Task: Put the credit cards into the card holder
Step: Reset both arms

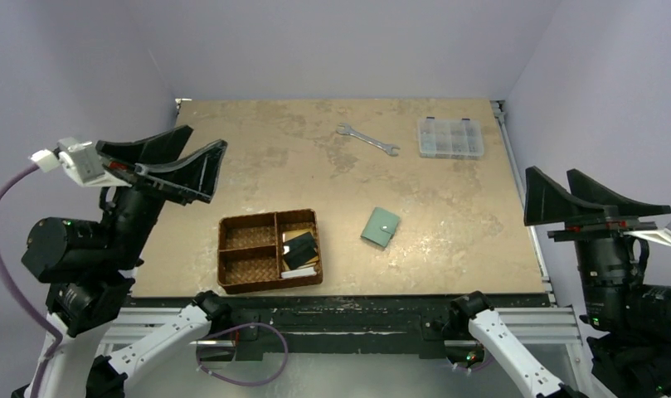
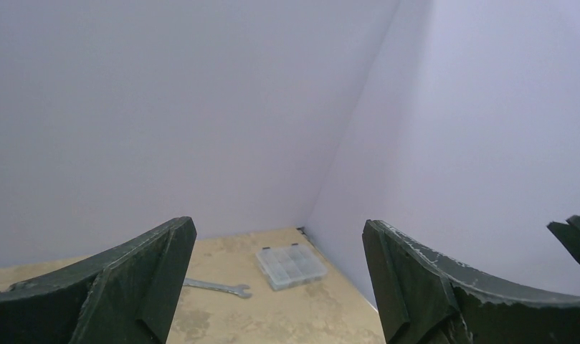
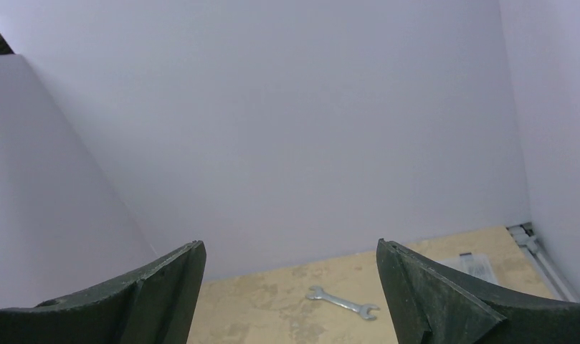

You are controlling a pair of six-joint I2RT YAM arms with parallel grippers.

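The credit cards [image 1: 299,247], a black one over white and orange-yellow ones, lie in the right compartment of a brown woven basket [image 1: 257,283]. The card holder [image 1: 381,228], a small shut grey-green wallet with a pale snap dot, lies flat on the table to the right of the basket. My left gripper [image 1: 206,139] [image 2: 278,236] hangs open and empty high over the table's left side. Off the right edge of the table, my right gripper [image 1: 549,186] [image 3: 290,251] is raised, open and empty. Neither wrist view shows the cards or the card holder.
A silver wrench [image 1: 367,139] [image 2: 215,287] [image 3: 343,302] lies at the back centre. A clear plastic compartment box [image 1: 450,138] [image 2: 292,265] sits at the back right near the wall corner. Lilac walls enclose the table on three sides.
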